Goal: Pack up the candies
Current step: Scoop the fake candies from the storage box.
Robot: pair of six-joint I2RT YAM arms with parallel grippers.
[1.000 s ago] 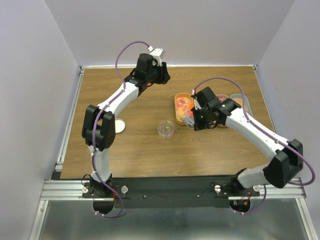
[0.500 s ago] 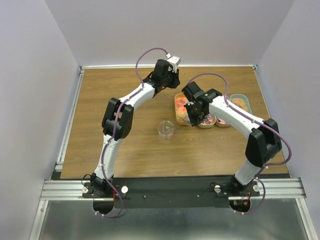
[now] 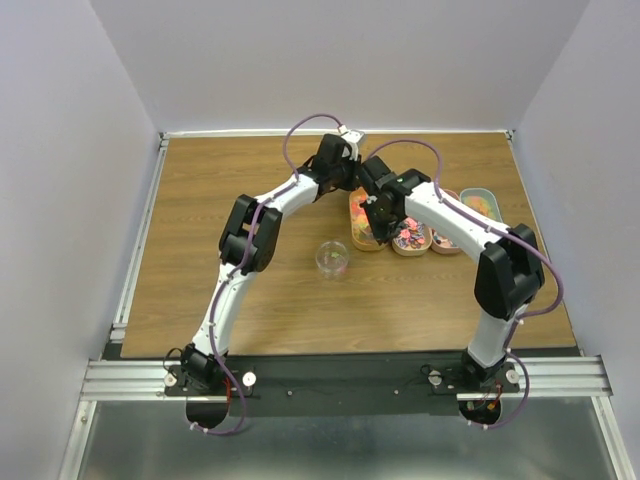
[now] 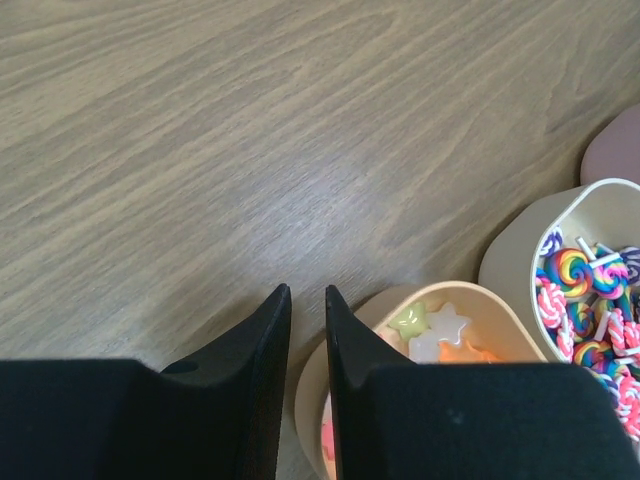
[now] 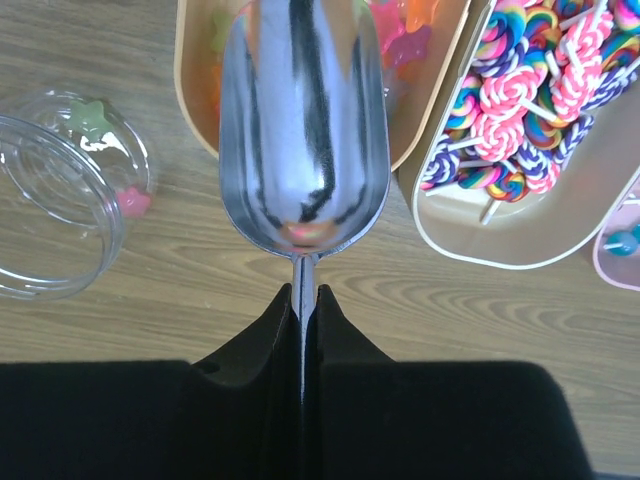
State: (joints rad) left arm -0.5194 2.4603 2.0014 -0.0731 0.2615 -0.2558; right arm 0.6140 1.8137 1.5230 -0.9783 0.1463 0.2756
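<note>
Left gripper (image 4: 307,300) is swinging in beside the trays, jaws nearly closed on nothing; the jar (image 3: 332,259) is waiting nearby—while the right gripper (image 5: 303,300), clamping the scoop (image 5: 303,120), is sliding over the candies (image 5: 410,30)—a scooping pass looks imminent.

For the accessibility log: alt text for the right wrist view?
The right gripper holds a metal scoop by its handle, its bowl over a tan tray of candies. A clear jar sits left; a tray of swirl lollipops right.
</note>
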